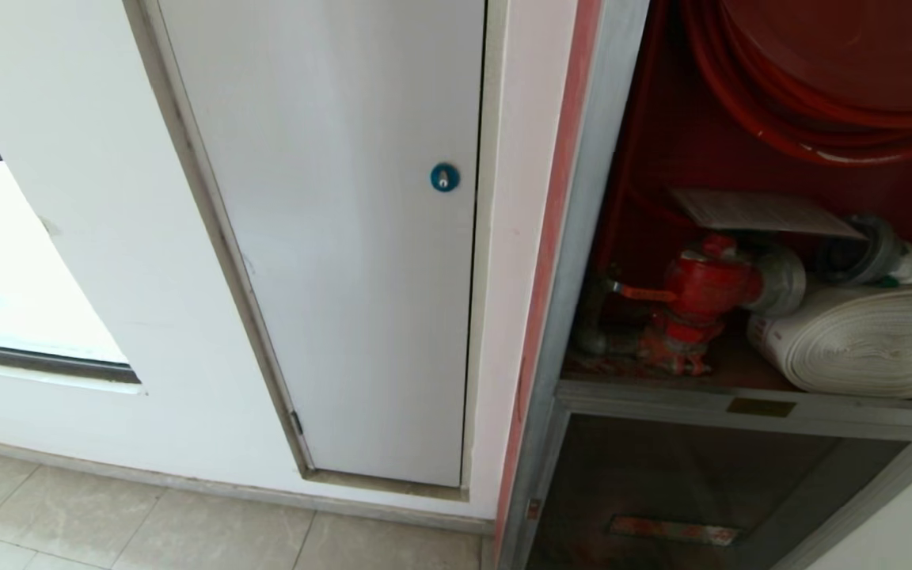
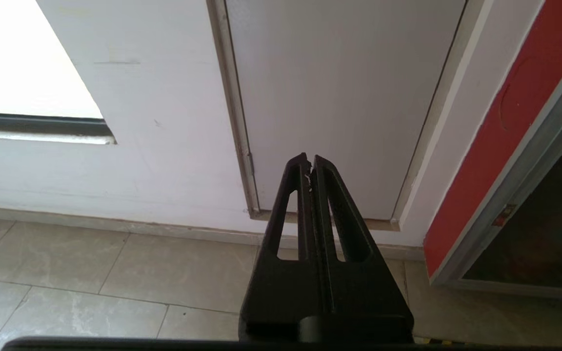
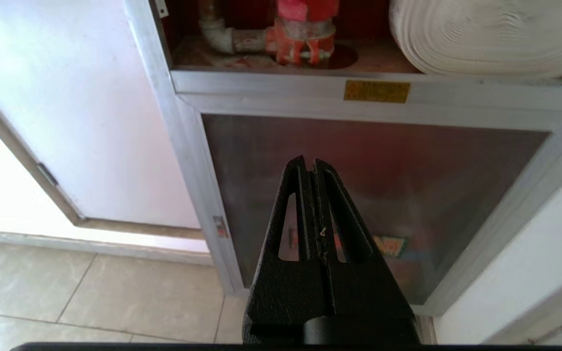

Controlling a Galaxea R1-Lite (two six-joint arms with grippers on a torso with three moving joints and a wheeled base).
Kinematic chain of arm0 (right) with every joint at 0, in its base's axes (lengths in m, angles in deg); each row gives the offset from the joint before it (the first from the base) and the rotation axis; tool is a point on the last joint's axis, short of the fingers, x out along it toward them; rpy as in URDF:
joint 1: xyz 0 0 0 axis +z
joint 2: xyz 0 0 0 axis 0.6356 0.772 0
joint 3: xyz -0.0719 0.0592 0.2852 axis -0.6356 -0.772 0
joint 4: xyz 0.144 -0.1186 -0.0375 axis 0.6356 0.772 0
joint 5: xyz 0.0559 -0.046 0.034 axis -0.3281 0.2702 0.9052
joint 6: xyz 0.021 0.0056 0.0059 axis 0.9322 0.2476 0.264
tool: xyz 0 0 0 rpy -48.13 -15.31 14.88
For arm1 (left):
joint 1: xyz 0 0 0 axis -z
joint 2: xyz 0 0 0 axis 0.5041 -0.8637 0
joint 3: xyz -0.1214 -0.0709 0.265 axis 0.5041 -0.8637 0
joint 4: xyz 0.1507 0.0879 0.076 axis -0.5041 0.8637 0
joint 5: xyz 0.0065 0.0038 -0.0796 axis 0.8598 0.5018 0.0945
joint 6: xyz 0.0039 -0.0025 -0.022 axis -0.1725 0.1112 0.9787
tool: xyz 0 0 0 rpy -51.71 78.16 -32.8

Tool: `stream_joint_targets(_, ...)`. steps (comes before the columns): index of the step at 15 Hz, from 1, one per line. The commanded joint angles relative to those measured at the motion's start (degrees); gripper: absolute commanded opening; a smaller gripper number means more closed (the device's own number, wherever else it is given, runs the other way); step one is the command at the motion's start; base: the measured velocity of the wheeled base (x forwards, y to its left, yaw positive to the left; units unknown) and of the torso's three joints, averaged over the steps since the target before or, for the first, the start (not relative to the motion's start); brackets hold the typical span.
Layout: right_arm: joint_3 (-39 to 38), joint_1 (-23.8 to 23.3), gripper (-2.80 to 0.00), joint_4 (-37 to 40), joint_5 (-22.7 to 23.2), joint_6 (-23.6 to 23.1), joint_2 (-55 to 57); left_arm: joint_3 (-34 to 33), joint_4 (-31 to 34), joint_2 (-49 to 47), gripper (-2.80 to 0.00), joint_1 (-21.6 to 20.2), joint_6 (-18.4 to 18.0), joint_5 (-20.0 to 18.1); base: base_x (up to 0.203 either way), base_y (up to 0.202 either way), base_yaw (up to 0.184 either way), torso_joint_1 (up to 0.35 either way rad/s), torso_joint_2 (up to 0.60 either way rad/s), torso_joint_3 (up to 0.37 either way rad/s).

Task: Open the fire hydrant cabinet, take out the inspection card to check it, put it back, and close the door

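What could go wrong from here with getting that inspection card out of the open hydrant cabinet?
1. The inspection card lies loosely across the red valve and hose coupling; a nudge might slide it behind them.
2. It is thin and lies flat, so the shut right end effector, now low before the lower glass panel, may pinch it poorly or crease it.
3. The hose reel hangs just above, so an arm reaching in could snag the red hose.

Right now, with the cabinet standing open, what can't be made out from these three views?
- The door: in no view; it lies past the picture edges.
- Inspection card: print too fine in the head view; cut off in the right wrist view.
- Hose reel: cropped by the head view's top and right edges.
- Lower glass panel's label: partly behind the right gripper.
- Brass plate: text too small.
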Motion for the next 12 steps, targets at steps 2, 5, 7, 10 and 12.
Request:
stream_joint_targets(2, 0.04, 0.04, -2.80, 0.01, -0.02, 0.02, 0.02, 0.00, -0.01, -0.02, -2.80, 0.00, 0.00, -0.02, 0.197, 0.000, 0.001, 0.001, 0.00, 0.003)
stream_joint_targets(5, -0.03, -0.01, -2.80, 0.01, -0.02, 0.02, 0.02, 0.00, -0.01, -0.02, -2.80, 0.00, 0.00, -0.02, 0.197, 0.000, 0.000, -0.003, 0.00, 0.005)
stream_joint_targets(7, -0.02, -0.03, -2.80, 0.01, -0.02, 0.02, 0.02, 0.00, -0.01, -0.02, -2.80, 0.00, 0.00, -0.02, 0.195, 0.000, 0.000, 0.003, 0.00, 0.002)
stream_joint_targets(10, 0.04, 0.04, -2.80, 0.01, -0.02, 0.02, 0.02, 0.00, -0.01, -0.02, -2.80, 0.00, 0.00, -0.02, 0.198, 0.000, 0.001, 0.001, 0.00, 0.002)
stream_joint_targets(12, 0.04, -0.03, -2.80, 0.01, -0.02, 0.02, 0.02, 0.00, -0.01, -0.02, -2.80, 0.00, -0.09, -0.02, 0.169, 0.000, 0.000, 0.009, 0.00, 0.004)
